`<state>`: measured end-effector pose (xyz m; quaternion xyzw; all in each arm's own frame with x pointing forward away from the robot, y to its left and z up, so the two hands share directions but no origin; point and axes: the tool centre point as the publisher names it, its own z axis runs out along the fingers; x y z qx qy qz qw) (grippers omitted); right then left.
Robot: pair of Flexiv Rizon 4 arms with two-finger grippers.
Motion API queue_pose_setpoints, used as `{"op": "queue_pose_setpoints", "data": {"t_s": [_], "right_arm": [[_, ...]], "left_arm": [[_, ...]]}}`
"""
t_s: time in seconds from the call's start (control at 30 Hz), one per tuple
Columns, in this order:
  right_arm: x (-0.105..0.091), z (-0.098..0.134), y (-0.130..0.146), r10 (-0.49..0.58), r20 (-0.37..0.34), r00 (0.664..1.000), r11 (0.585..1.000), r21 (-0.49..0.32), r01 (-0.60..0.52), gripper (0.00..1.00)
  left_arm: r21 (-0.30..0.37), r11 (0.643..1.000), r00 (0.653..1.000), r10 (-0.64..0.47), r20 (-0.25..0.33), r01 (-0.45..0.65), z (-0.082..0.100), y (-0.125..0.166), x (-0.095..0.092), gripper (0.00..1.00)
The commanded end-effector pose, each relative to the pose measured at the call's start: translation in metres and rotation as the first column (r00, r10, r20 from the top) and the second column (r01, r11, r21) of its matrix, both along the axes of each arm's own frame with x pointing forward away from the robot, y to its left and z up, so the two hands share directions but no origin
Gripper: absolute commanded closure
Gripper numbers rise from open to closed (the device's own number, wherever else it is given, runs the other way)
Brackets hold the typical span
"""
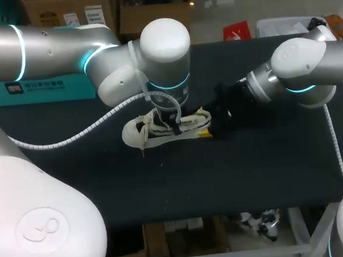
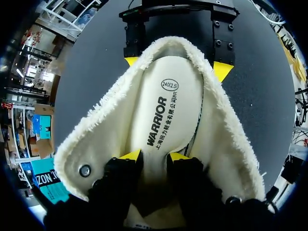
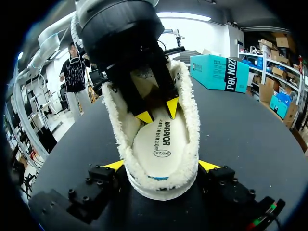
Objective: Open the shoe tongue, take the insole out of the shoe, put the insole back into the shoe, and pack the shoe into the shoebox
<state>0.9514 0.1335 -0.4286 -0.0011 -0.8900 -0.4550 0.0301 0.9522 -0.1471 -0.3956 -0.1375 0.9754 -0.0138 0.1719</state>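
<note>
My left gripper (image 2: 154, 155) is down inside the fleece-lined shoe (image 1: 137, 133) at the middle of the surface (image 1: 176, 182), its fingers slightly apart with both tips at the insole (image 2: 166, 106). My right gripper (image 3: 161, 166) is clamped on the shoe's heel from both sides.

Head camera high behind, looking down, wrist cameras close on the shoe (image 2: 163, 120) (from opposite ends), shared by all
</note>
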Motion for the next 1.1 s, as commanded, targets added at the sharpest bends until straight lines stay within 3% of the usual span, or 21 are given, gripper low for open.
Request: {"op": "queue_pose_setpoints", "data": {"t_s": [0.03, 0.2, 0.23, 0.3, 0.4, 0.57, 0.83, 1.1], "right_arm": [[0.0, -0.005, 0.001, 0.006, -0.002, 1.0, 1.0, 0.003, -0.006, 1.0], [0.0, -0.005, 0.001, 0.006, -0.002, 1.0, 1.0, 0.003, -0.006, 1.0], [0.0, -0.005, 0.001, 0.006, -0.002, 1.0, 1.0, 0.003, -0.006, 1.0], [0.0, -0.005, 0.001, 0.006, -0.002, 1.0, 1.0, 0.003, -0.006, 1.0], [0.0, -0.005, 0.001, 0.006, -0.002, 1.0, 1.0, 0.003, -0.006, 1.0], [0.0, -0.005, 0.001, 0.006, -0.002, 1.0, 1.0, 0.003, -0.006, 1.0], [0.0, -0.005, 0.001, 0.006, -0.002, 1.0, 1.0, 0.003, -0.006, 1.0], [0.0, -0.005, 0.001, 0.006, -0.002, 1.0, 1.0, 0.003, -0.006, 1.0]], "left_arm": [[0.004, 1.0, 0.999, 0.013, 0.041, -0.013, -0.106, -0.001, 0.052, 0.67], [0.001, 1.0, 0.999, 0.013, 0.049, -0.013, -0.111, -0.001, 0.062, 0.69], [-0.004, 1.0, 0.999, 0.014, 0.049, -0.014, -0.112, -0.001, 0.064, 0.74], [-0.011, 1.0, 0.999, 0.016, 0.047, -0.015, -0.114, -0.003, 0.067, 1.0], [-0.029, 1.0, 0.999, 0.012, 0.038, -0.011, -0.109, -0.003, 0.069, 1.0], [-0.084, 0.996, 1.0, -0.007, 0.016, 0.009, -0.08, -0.002, 0.062, 1.0], [-0.196, 0.979, 0.998, -0.058, -0.027, 0.052, -0.021, -0.004, 0.034, 1.0], [-0.284, 0.957, 0.995, -0.077, -0.064, 0.056, 0.016, -0.01, 0.007, 1.0]]}}
